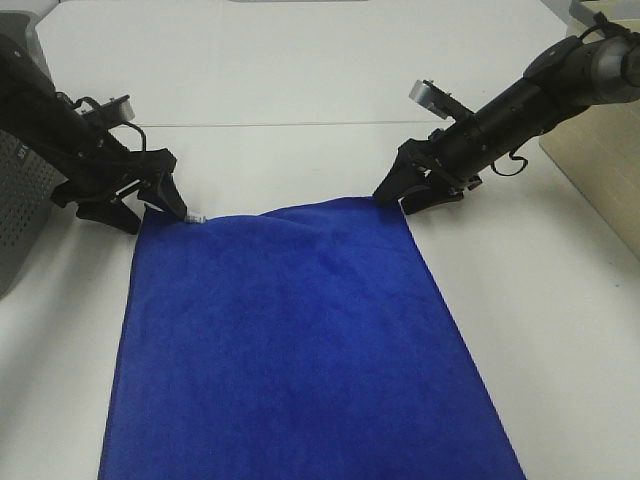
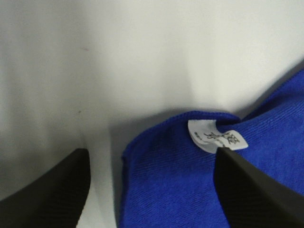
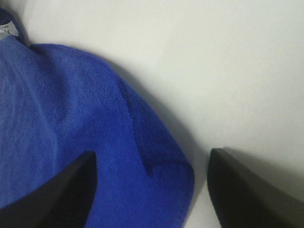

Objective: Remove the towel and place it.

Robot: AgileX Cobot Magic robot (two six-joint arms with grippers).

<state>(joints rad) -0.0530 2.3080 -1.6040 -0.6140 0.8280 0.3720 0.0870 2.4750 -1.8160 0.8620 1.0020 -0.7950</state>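
Observation:
The royal-blue towel (image 1: 300,340) lies flat on the white table (image 1: 300,60), running from mid-table to the near edge of the view. Its white tag (image 1: 197,217) is at the far left corner. My left gripper (image 1: 155,212) is open, fingers straddling that corner low on the table. In the left wrist view (image 2: 152,156) the towel corner (image 2: 171,180) and tag (image 2: 216,137) lie between the spread fingers. My right gripper (image 1: 395,202) is open at the far right corner. In the right wrist view (image 3: 152,156) the towel corner (image 3: 71,118) lies between its fingers.
A grey perforated box (image 1: 20,210) stands at the left edge behind the left arm. A beige surface (image 1: 600,140) sits at the right edge beyond the right arm. Bare white table lies beyond the towel and to its right.

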